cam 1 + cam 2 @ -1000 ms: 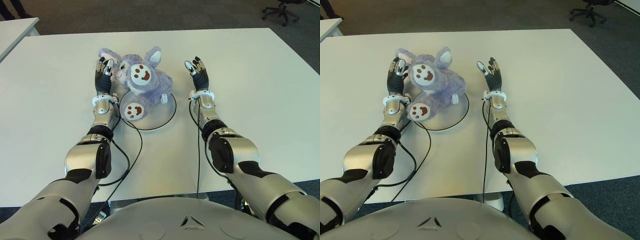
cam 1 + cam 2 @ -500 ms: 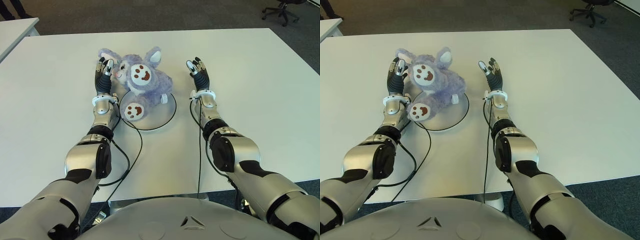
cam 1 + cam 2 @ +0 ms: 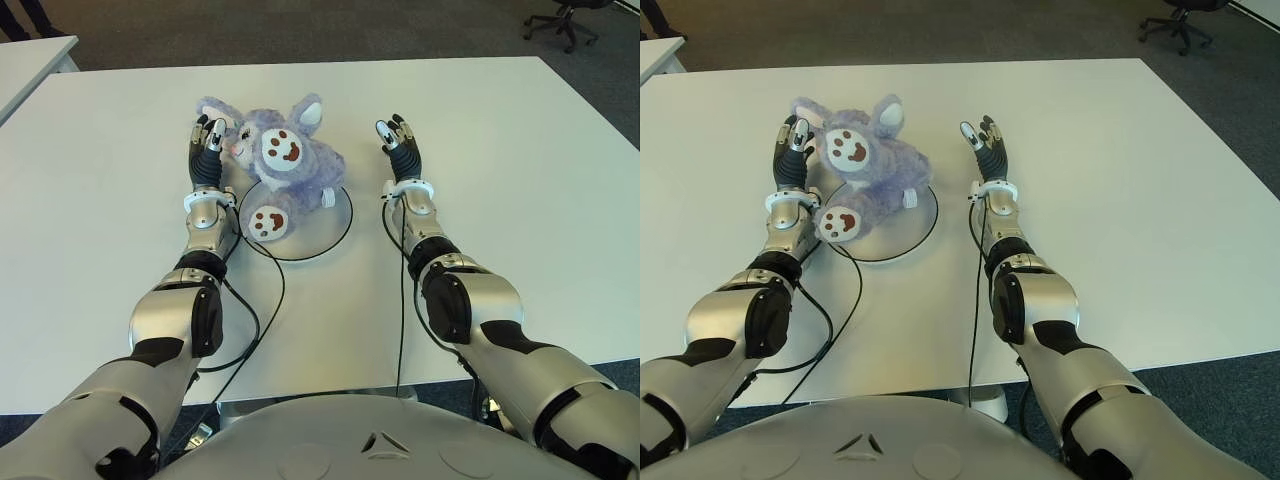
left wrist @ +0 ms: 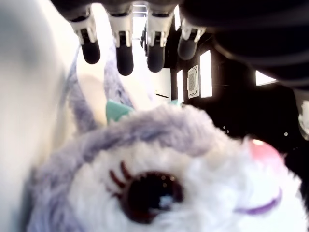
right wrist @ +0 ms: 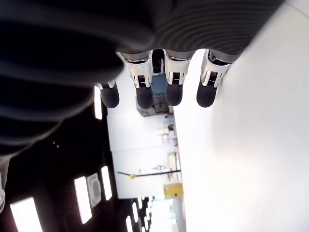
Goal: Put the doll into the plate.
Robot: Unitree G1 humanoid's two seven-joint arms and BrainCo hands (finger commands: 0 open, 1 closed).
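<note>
doll (image 3: 281, 164): fluffy lilac plush bunny, long ears, white paw pads with brown toe marks, small teal bow by the ear; lies on its back, lower body and one foot over the far-left part of the plate, head and ears off it on the worktop toward the far side.
doll face: left wrist view shows white muzzle fur, dark glossy eye with stitched lashes, pink nose, purple stitched mouth.
plate (image 3: 325, 233): round, flat, white with thin dark rim, smooth; near half bare.
worktop (image 3: 520, 180): big white rectangle, matte and smooth.
left hand (image 3: 207, 146): just left of the doll's head, fingers straight and spread, holding nothing; fingertips close by the fur, contact can't be told.
left fingers (image 4: 124, 54): dark rounded rubbery tips on silver metal segments, extended above the doll's head.
right hand (image 3: 399, 145): right of the plate, apart from the doll, palm facing inward, fingers extended, grips nothing.
right fingers (image 5: 174, 87): four in a row, same black tips and silver joints, straight, beside the bare worktop.
arms: silver shells with black joints, both stretched forward; thin black cables loop along each forearm onto the worktop.
chair (image 3: 566, 18): dark office chair on wheels, far right on grey carpet.
second table (image 3: 30, 60): white corner at far left.
</note>
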